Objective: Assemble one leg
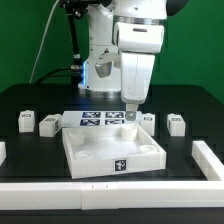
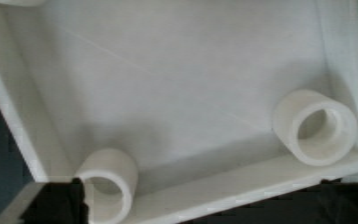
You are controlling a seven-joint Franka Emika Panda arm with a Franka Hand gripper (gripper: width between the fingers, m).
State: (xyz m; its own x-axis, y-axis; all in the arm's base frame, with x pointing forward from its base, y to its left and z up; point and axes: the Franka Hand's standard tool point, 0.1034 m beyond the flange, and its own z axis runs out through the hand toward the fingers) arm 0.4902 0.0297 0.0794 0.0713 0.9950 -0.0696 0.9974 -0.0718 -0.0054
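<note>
While the arm hangs over the white tray's (image 1: pixel 105 150) far right corner, I see one leg (image 1: pixel 150 120) on the black table (image 1: pixel 30 100), right of centre, just beside the gripper (image 1: pixel 130 113). I cannot tell whether its jaws are open or closed. A green wall (image 1: pixel 20 30) fills the upper frame.

Four legs (image 1: pixel 27 121) (image 1: pixel 47 124) (image 1: pixel 148 120) (image 1: pixel 176 123), one tray (image 1: pixel 92 160)

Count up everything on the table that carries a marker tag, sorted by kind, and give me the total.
leg: 4, with two on the exterior view's left and two on its right
tray: 1
marker board: 1
Total: 6
</note>
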